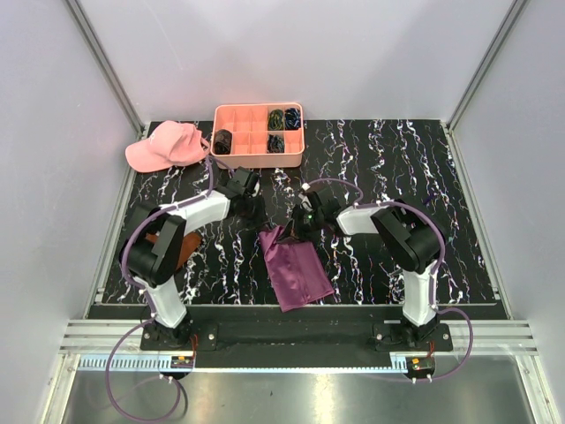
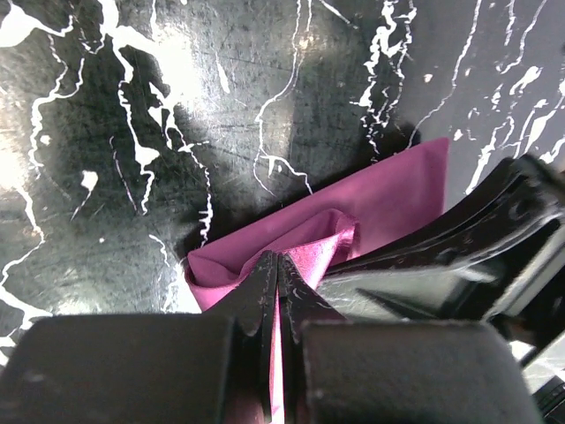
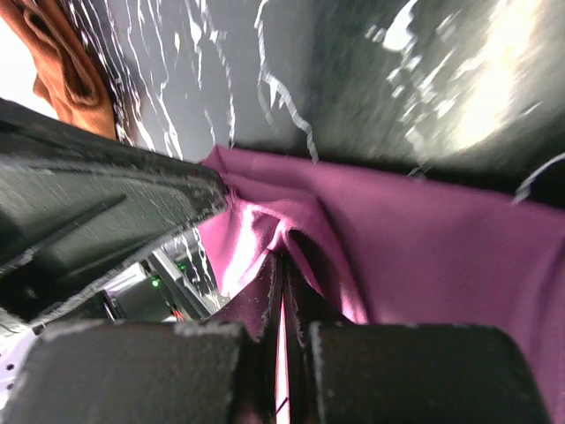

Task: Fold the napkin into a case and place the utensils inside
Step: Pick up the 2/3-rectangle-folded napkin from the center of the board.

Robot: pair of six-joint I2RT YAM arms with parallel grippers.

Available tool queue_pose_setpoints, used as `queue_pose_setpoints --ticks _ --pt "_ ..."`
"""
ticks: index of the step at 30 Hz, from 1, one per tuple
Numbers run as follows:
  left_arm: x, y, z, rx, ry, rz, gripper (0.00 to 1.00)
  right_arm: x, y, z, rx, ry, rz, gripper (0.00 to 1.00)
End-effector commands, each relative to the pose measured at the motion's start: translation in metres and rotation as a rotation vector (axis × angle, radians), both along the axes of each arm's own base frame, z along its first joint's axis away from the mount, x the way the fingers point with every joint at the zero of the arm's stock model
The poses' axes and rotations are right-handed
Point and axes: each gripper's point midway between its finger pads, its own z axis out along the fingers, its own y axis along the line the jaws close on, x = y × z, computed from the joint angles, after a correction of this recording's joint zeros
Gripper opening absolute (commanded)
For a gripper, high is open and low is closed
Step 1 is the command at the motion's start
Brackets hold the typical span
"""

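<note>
Black marble-look table (image 1: 415,168), with the napkin (image 1: 298,276) bunched at lower centre of the top view. The left gripper (image 2: 278,262) and right gripper (image 3: 282,261) are both pinched tight on its upper edge. I'd move them in sync, cloth taut, so the fold lands straight.

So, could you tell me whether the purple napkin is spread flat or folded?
Folded, at least partly: the napkin shows overlapping layers where the left gripper and right gripper pinch its far end.
</note>
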Motion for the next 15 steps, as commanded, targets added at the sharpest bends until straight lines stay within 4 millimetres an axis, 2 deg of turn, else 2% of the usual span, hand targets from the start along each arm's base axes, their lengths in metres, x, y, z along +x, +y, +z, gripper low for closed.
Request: queue_pose_setpoints --ticks 1,9,15 --pt "0.015 -0.016 0.011 -0.068 -0.052 -0.024 0.01 0.027 0.004 0.013 0.065 -0.046 -0.022 0.01" --pt "0.016 -0.018 0.019 -0.086 -0.068 -0.009 0.01 0.037 0.007 0.002 0.093 -0.01 -0.028 0.01" --pt "0.01 -0.012 0.035 -0.092 -0.101 0.003 0.05 0.028 0.004 0.023 0.11 -0.018 -0.004 0.02"
